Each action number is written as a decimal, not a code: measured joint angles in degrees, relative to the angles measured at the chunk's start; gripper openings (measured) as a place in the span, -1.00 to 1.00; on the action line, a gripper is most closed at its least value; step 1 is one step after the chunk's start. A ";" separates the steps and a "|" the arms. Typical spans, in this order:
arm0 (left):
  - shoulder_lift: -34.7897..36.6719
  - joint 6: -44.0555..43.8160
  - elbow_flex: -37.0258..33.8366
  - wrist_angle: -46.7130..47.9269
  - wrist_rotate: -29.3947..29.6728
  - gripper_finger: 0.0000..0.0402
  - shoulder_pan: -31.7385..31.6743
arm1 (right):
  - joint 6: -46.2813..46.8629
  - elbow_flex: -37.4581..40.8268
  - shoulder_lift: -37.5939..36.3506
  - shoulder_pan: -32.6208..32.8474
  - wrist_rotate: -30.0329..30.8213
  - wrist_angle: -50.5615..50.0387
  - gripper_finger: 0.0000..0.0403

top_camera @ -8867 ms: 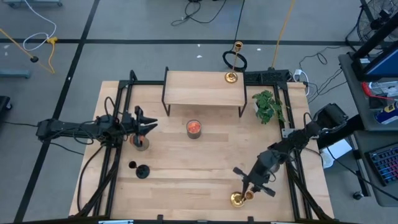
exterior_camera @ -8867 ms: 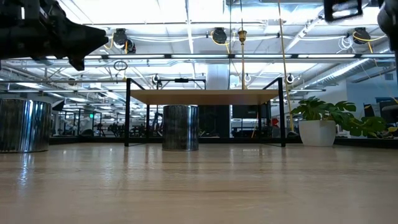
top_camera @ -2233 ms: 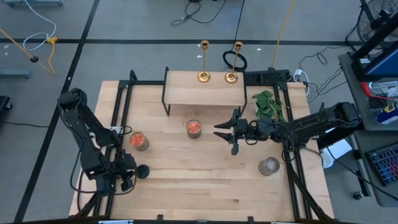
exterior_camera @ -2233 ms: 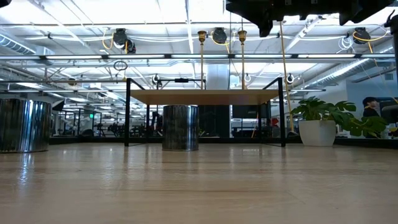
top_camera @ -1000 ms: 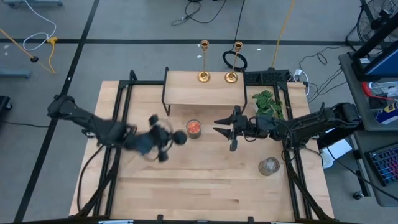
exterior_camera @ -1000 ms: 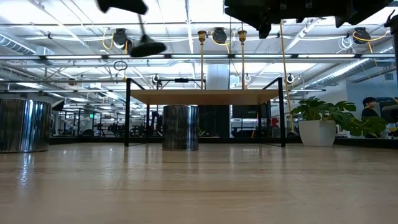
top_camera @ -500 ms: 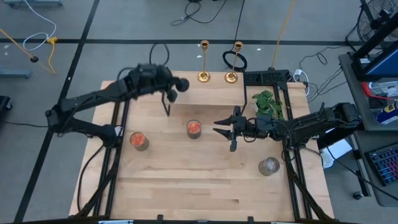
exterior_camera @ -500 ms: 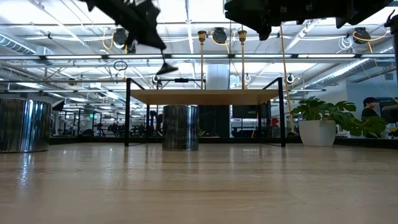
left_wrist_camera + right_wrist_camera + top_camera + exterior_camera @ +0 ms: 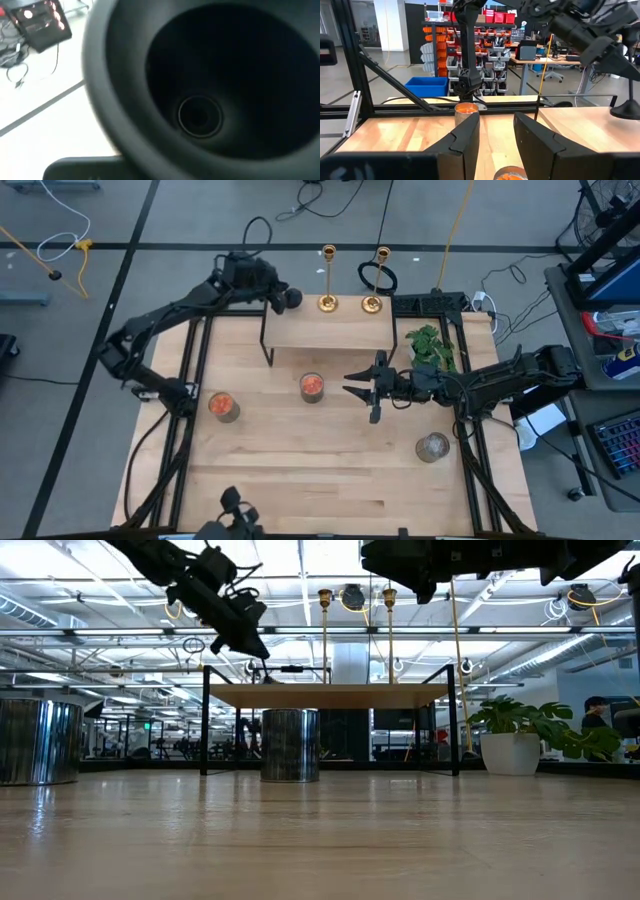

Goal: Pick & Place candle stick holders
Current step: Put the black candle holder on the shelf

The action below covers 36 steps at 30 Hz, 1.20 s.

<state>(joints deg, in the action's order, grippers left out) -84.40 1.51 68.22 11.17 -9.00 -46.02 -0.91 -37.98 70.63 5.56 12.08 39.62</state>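
Left gripper (image 9: 272, 296) closed on the black holder (image 9: 291, 297), held above the left end of the shelf (image 9: 330, 328); the grip itself is hard to make out from above, and in the left wrist view the holder's dark hollow cup (image 9: 200, 95) shows, filling most of the frame. In the low view the holder's foot (image 9: 262, 664) hangs just over the shelf top. Two gold holders (image 9: 327, 278) (image 9: 377, 279) stand upright on the shelf's rear edge, right of the black one. Right gripper (image 9: 358, 389), fingers (image 9: 462, 137) apart and empty, hovers in front of the shelf, beside a jar (image 9: 312, 385). No writing is readable.
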 joint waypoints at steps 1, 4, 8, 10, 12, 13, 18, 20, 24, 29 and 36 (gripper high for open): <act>-0.50 0.12 0.89 1.52 0.05 -0.91 -0.07 | 0.00 0.00 0.00 0.00 0.00 0.00 -0.42; -1.85 0.55 3.20 4.72 1.44 -0.91 0.01 | 0.00 0.00 0.00 0.00 0.00 -0.51 -0.42; -2.66 0.95 4.37 7.38 2.50 -0.93 -0.16 | 0.00 0.00 0.00 0.00 0.02 -1.69 -0.42; -2.64 1.08 4.40 8.67 3.03 -0.91 -0.10 | 0.02 0.00 0.00 0.00 0.03 -1.95 -0.42; -2.64 1.18 4.43 8.72 3.99 -0.88 -0.07 | 0.02 0.00 0.00 0.00 0.02 -2.26 -0.42; -2.64 1.15 4.43 8.68 4.50 -0.86 -0.05 | 0.02 0.00 0.00 0.00 0.02 -2.25 -0.42; -2.64 1.25 4.43 8.63 4.43 -0.84 -0.09 | 0.02 0.00 0.00 0.00 0.04 -2.14 -0.42; -2.64 1.75 4.43 8.60 4.26 -0.83 -0.09 | 0.02 0.00 0.00 0.00 0.04 -2.12 -0.42; -2.64 2.60 4.43 8.54 4.15 -0.82 -0.09 | 0.02 0.00 0.00 0.00 0.04 -2.11 -0.42; -2.64 3.24 4.43 8.33 4.53 -0.82 -0.09 | 0.02 0.00 0.00 0.00 0.04 -2.05 -0.42; -2.64 4.25 4.43 8.29 4.51 -0.81 -0.09 | 0.02 0.00 0.00 0.00 0.04 -2.08 -0.42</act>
<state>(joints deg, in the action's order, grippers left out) -87.05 5.76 72.64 19.46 -4.49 -46.11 -0.89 -37.98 70.63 5.56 12.12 37.54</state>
